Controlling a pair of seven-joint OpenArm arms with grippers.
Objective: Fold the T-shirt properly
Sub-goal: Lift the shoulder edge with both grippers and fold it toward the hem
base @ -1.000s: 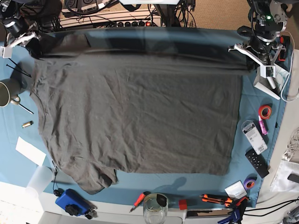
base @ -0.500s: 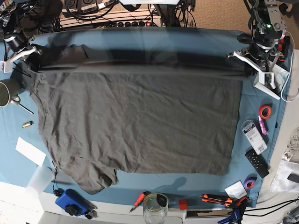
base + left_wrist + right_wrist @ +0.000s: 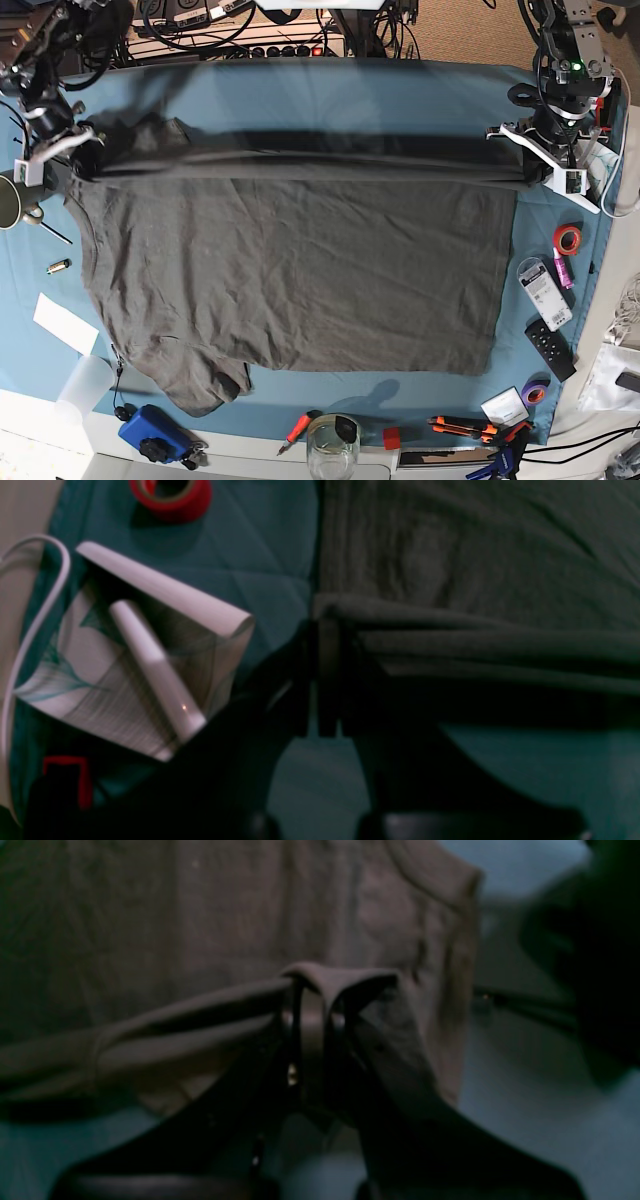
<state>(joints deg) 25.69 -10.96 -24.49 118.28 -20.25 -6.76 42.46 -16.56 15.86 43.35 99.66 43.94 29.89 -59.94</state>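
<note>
The dark grey T-shirt [image 3: 300,270] lies spread over the teal table cloth [image 3: 350,85], hem to the right. Its far edge is lifted into a taut band running across the table between my two grippers. My left gripper [image 3: 527,172] is shut on the shirt's far right corner; the left wrist view shows the dark fingers [image 3: 327,670] pinching bunched cloth [image 3: 475,555]. My right gripper [image 3: 82,158] is shut on the far left edge, and the right wrist view has fabric [image 3: 200,915] draped over the closed gripper [image 3: 312,1005].
A dark mug [image 3: 8,198] stands at the left edge. Red tape [image 3: 568,239], a white stand [image 3: 150,655], a label box [image 3: 543,290] and a remote [image 3: 550,348] line the right side. A glass [image 3: 332,447], a blue device [image 3: 155,432] and tools sit along the front.
Both grippers have pulled the lifted far edge toward the near side. The taut band now lies lower over the shirt, and more teal cloth shows behind it.
</note>
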